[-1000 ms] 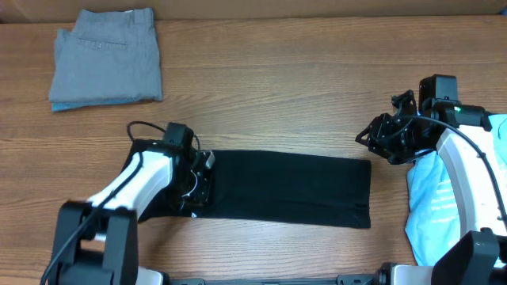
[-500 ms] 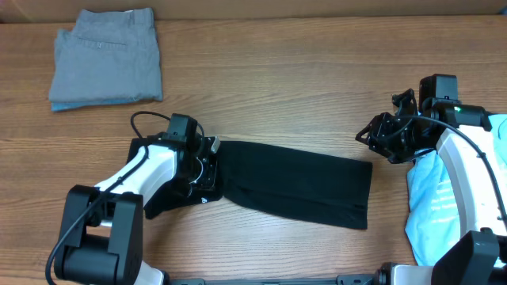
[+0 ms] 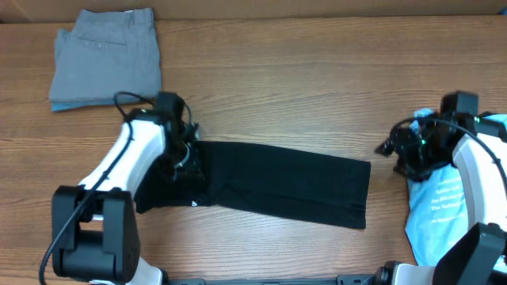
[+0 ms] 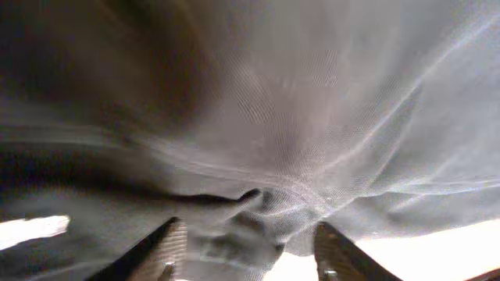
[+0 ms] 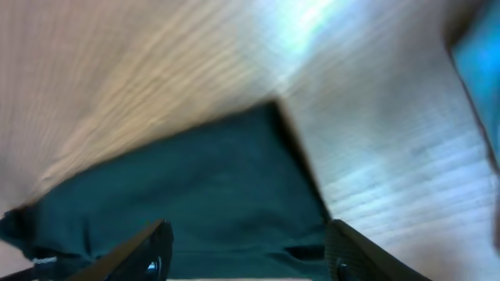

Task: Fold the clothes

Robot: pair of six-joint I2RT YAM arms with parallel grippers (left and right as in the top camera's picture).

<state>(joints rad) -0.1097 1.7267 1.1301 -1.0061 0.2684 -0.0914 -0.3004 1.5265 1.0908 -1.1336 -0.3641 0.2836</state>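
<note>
The black shirt [image 3: 285, 184] lies folded into a long strip across the middle of the table. Its right end shows in the right wrist view [image 5: 195, 195]. My left gripper [image 3: 188, 154] hovers over the strip's rumpled left end. In the left wrist view its fingers [image 4: 168, 250] stand apart, and bunched fabric [image 4: 258, 140] lies loose between and beyond them. My left gripper [image 4: 247, 226] is open. My right gripper [image 3: 390, 150] is open and empty, just right of the shirt's right end and beside the light blue tee [image 3: 444, 202]. In its own view, my right gripper [image 5: 248, 226] points at the shirt.
A folded grey garment [image 3: 107, 55] lies at the far left corner. The light blue tee lies on the wooden table [image 3: 317, 87], running out of the picture at the right. My left arm's cable [image 3: 127, 99] loops above the shirt's left end.
My left gripper has opened and moved toward the far side, leaving the shirt's left end spread and rumpled. My right gripper has opened wider and drawn back to the right, toward the blue tee.
</note>
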